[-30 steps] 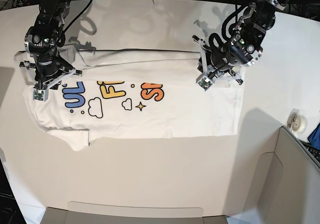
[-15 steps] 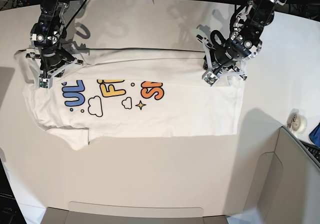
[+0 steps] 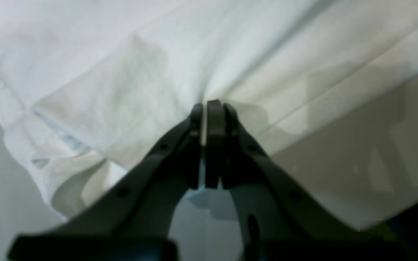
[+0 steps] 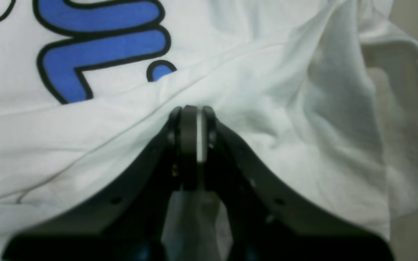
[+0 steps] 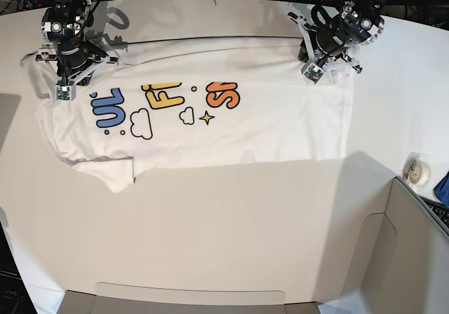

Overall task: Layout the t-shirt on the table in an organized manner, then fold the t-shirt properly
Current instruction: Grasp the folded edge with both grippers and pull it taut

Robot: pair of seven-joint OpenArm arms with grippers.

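Base view: left tool (image 5: 313,74) and right tool (image 5: 62,93) are each pressed together, pinching the t-shirt (image 5: 210,128) near its far edge. It lies spread print-up across the table (image 5: 224,230), one sleeve folded at the near left.

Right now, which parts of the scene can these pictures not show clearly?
- Base view: the top of the print on the t-shirt is hidden under a fold of the cloth.
- Base view: where the left gripper and the right gripper meet the cloth is too small to make out.
- Left wrist view: blurred; no print is in frame.
- Right wrist view: the blue lettering is cut off by the frame's edge.
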